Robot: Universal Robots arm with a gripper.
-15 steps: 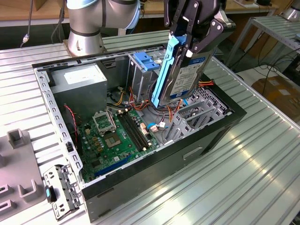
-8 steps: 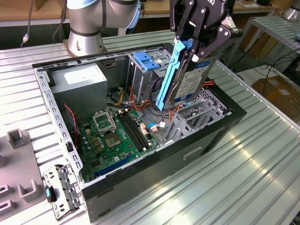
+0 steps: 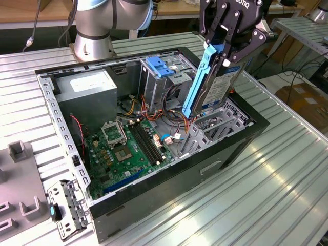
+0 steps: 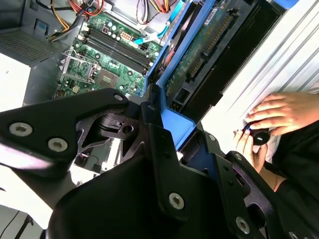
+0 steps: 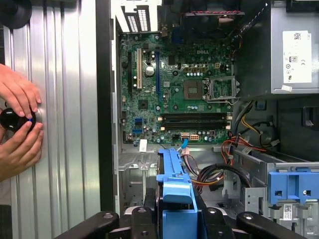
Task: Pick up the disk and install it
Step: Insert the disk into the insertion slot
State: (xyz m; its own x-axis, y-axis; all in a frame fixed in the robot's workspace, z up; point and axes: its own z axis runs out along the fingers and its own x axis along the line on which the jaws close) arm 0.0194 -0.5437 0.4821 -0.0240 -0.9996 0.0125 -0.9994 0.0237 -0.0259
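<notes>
- Underneath, a ribbed metal worktop (image 3: 287, 174) carries everything.
- An open black computer case (image 3: 225, 154) lies on its side on the worktop, its insides facing up.
- A grey power supply (image 3: 84, 89) fills the corner of the case nearest the arm's base (image 3: 92, 36), and the green motherboard (image 3: 128, 148) lies just beside it.
- The disk (image 3: 220, 82) hangs on edge, tilted, over the end of the case at the exterior view's right, above a grey metal bay (image 3: 205, 133). Its blue side rail (image 3: 197, 87) faces the motherboard. I cannot tell whether its lower end touches the bay.
- The jaws pinch the disk at its upper end, pressed against both sides.
- A bare blue bracket (image 3: 163, 66) tops the drive cage (image 3: 154, 87) near the disk.
- A person's hands (image 5: 20, 147) rest on the worktop outside the case, around a small black knob (image 5: 12, 119).
</notes>
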